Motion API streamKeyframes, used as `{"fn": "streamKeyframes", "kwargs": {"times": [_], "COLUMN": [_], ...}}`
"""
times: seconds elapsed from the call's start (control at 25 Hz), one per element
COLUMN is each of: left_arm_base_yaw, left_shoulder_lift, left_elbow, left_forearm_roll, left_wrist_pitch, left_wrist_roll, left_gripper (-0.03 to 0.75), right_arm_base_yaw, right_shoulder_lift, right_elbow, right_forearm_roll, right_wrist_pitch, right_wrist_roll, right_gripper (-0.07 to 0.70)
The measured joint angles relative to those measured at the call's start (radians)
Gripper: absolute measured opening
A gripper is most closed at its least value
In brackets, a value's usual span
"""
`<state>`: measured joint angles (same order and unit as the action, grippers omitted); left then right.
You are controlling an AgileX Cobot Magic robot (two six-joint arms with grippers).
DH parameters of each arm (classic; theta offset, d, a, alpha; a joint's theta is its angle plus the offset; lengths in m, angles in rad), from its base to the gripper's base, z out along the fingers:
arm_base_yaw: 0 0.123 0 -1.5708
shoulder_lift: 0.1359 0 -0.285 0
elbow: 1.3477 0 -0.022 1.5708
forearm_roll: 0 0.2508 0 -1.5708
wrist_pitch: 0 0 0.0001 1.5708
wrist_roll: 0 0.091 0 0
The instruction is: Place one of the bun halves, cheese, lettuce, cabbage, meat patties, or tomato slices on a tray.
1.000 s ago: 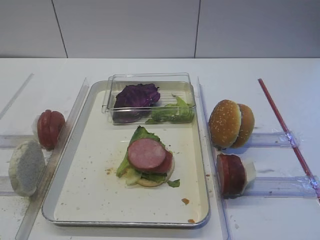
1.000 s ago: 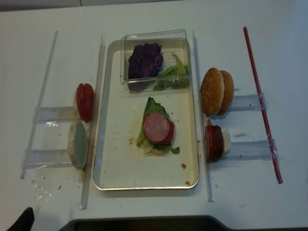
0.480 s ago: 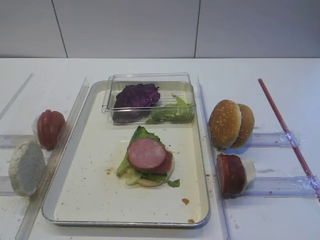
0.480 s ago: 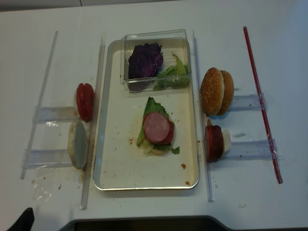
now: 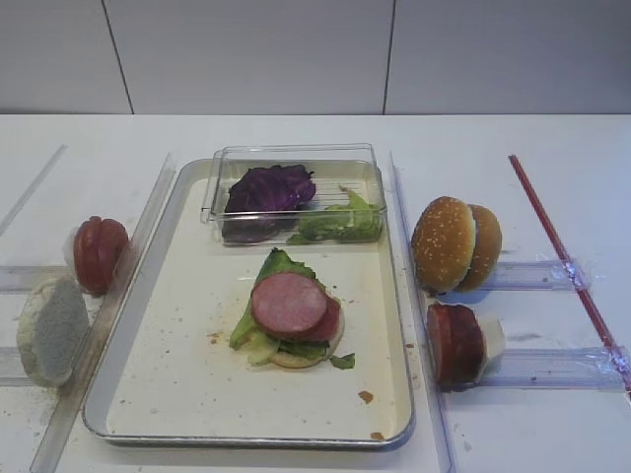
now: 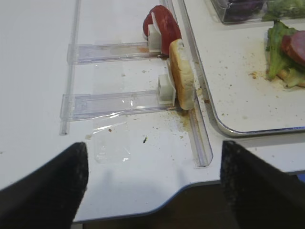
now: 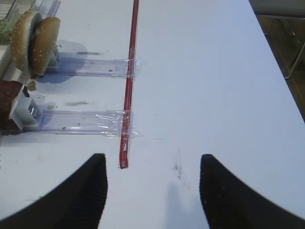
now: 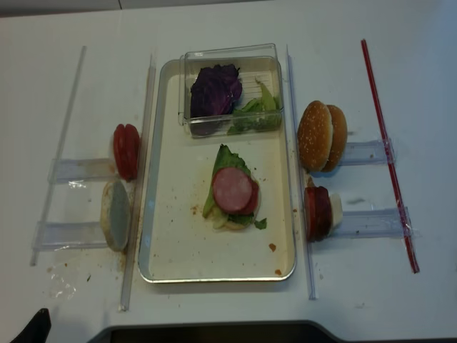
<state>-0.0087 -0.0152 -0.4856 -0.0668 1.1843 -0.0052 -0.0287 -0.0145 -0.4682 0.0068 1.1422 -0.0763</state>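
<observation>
Both grippers are hanging back from a half-built burger on the tray (image 5: pixel 394 296).

We are seeing the right gripper (image 7: pixel 152 191) with fingers spread wide and holding nothing, hovering over bare counter (image 7: pixel 214 71) beside the red strip (image 7: pixel 128 90); the left gripper (image 6: pixel 152 186) is likewise spread and empty near the counter's edge. On the tray a meat patty (image 5: pixel 289 304) is lying atop lettuce (image 5: pixel 276 268) and a bun base. Spare bun halves (image 5: pixel 454 243) and meat patties (image 5: pixel 455 343) are standing on edge in clear rails to the right, tomato slices (image 5: pixel 99 253) to the left, likely so a gripper can straddle each one. Cabbage (image 5: pixel 268 192) is sitting in the clear box (image 5: pixel 296 158) at the tray's far end.
</observation>
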Motion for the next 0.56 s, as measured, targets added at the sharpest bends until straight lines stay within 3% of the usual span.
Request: {"fn": "streamKeyframes", "kwargs": {"times": [0.56], "left_arm_base_yaw": [0.000], "left_shoulder_lift": [0.000], "left_elbow": [0.000], "left_forearm_roll": [0.000], "left_wrist_pitch": [0.000], "left_wrist_roll": [0.000], "left_gripper": [0.536], "right_arm_base_yaw": [0.000], "right_shoulder_lift": [0.000], "right_elbow": [0.000], "right_forearm_roll": [0.000], "right_wrist_pitch": [0.000], "right_wrist_roll": [0.000], "right_gripper": [0.455]}}
